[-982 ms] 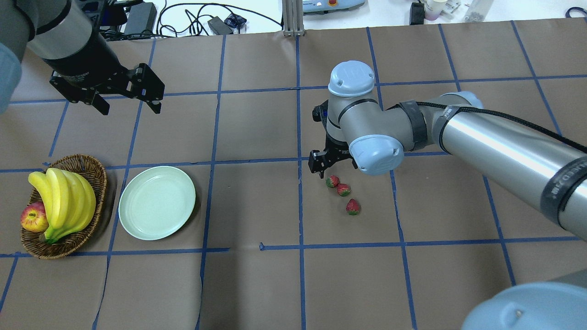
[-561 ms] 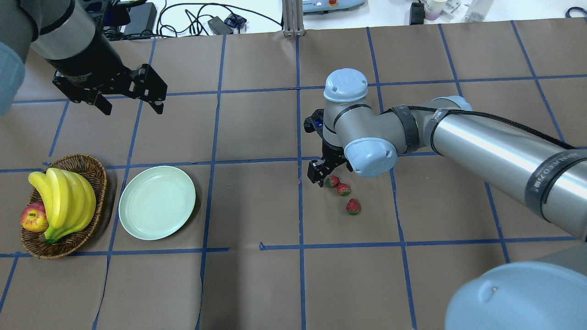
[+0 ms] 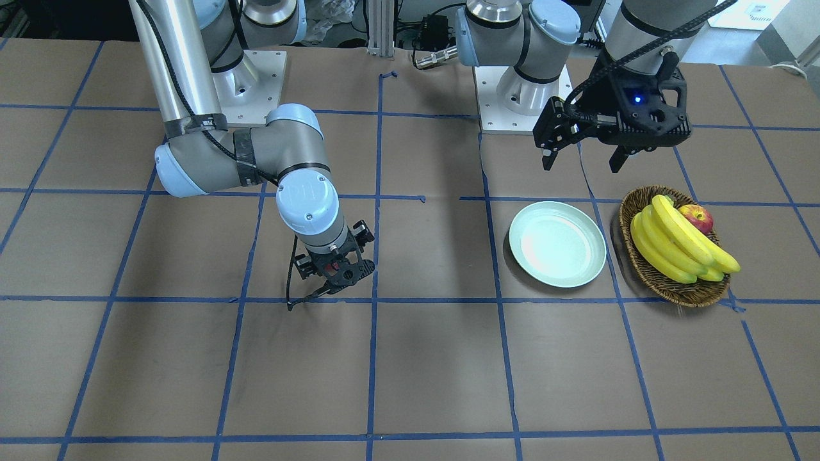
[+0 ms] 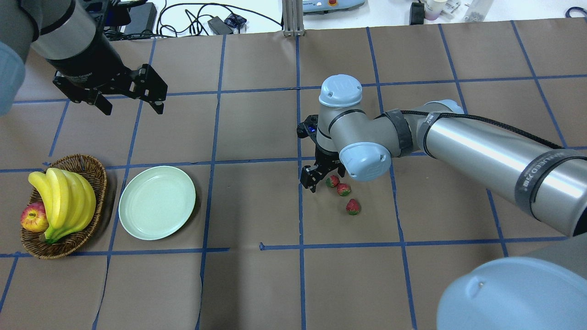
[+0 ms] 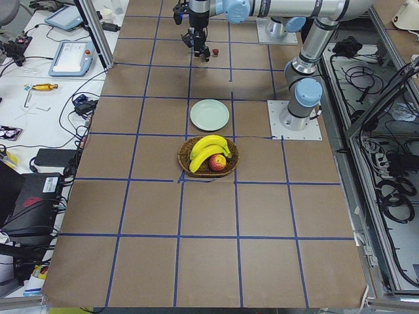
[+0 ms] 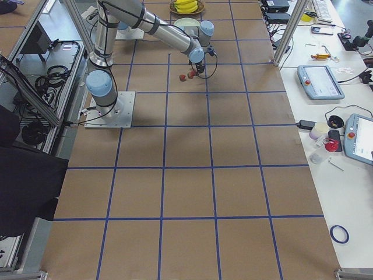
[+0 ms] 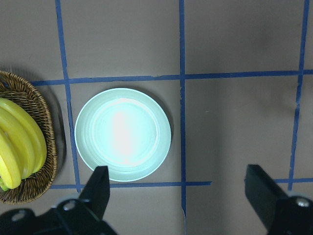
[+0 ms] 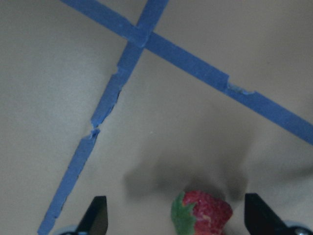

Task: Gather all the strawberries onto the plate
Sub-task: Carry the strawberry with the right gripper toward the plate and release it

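Observation:
Three strawberries lie in a short diagonal row on the brown paper: one [image 4: 332,181], one [image 4: 344,189] and one [image 4: 352,206]. My right gripper [image 4: 322,179] is down at the table, open, its fingers on either side of the first berry [image 8: 201,215], not closed on it. The pale green plate [image 4: 157,202] sits empty well to the left, also in the left wrist view as the plate [image 7: 122,134]. My left gripper [image 4: 131,106] hangs open and empty above the table behind the plate.
A wicker basket [image 4: 69,243] holding bananas [image 4: 64,201] and an apple [image 4: 33,217] stands just left of the plate. Blue tape lines grid the paper. Cables and boxes lie beyond the far table edge.
My right arm has shifted left and lower, bringing its open fingers down around the first strawberry. The strawberries, the plate and my left gripper have stayed put.

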